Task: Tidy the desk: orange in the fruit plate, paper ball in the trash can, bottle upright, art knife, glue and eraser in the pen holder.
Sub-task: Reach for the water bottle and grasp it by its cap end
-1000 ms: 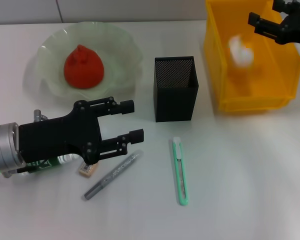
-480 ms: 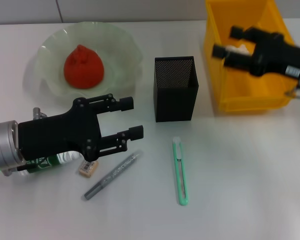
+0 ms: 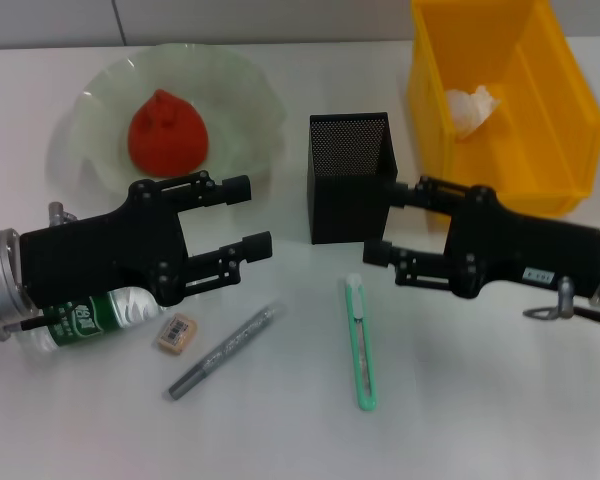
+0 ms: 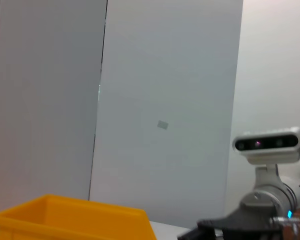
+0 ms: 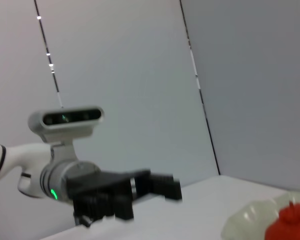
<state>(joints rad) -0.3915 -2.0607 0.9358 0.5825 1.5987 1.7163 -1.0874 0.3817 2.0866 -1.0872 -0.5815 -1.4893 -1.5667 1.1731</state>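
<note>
The orange lies in the fruit plate; the right wrist view shows the orange too. Inside the trash can rests the paper ball. The bottle lies on its side, partly under my left gripper, which is open and empty above the desk. Eraser, glue and art knife lie on the desk in front of the pen holder. My right gripper is open and empty, just right of the pen holder and above the knife's white tip.
The white desk extends bare to the front right. The trash can shows low in the left wrist view, with the right arm's wrist camera beyond it. The right wrist view shows the left gripper and the fruit plate.
The paper ball dropped into the trash can. My right gripper swung from above the can down to beside the pen holder. The left arm drew back slightly, uncovering more of the bottle.
</note>
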